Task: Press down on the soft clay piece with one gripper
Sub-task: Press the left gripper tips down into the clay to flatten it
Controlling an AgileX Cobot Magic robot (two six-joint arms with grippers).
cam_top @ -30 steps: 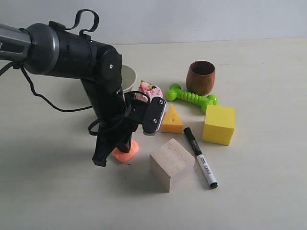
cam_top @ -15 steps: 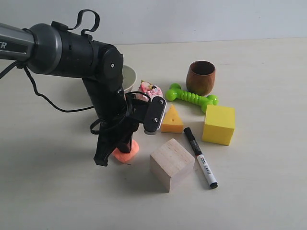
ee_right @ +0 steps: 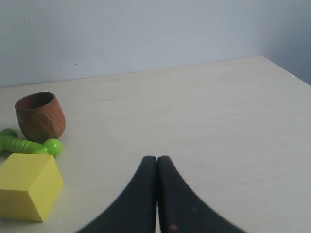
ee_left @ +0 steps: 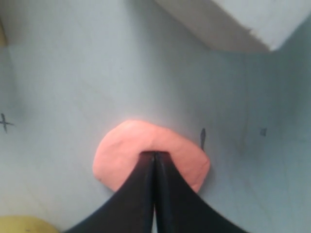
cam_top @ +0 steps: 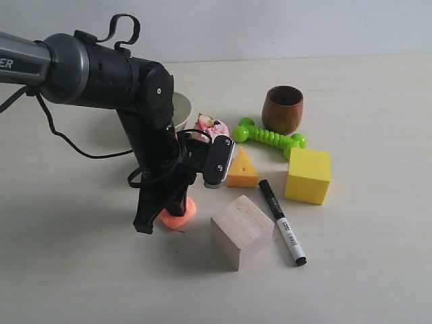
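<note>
The soft clay piece (cam_top: 182, 212) is a salmon-orange lump on the table, left of the wooden block. In the left wrist view the soft clay piece (ee_left: 121, 155) is flattened and round. My left gripper (cam_top: 177, 202) stands over it, shut, with its joined black tips (ee_left: 155, 156) pressed into the clay's top. Nothing is held between the jaws. My right gripper (ee_right: 156, 160) is shut and empty above bare table; it does not show in the exterior view.
A wooden block (cam_top: 241, 231) lies just right of the clay, then a black marker (cam_top: 281, 221) and a yellow cube (cam_top: 308, 175). Behind are a cheese wedge (cam_top: 242, 169), a pink cake toy (cam_top: 211, 126), a green bone toy (cam_top: 268, 136), a wooden cup (cam_top: 282, 109) and a pale bowl (cam_top: 181, 109).
The left arm has shifted a touch lower over the clay. Nothing else has moved.
</note>
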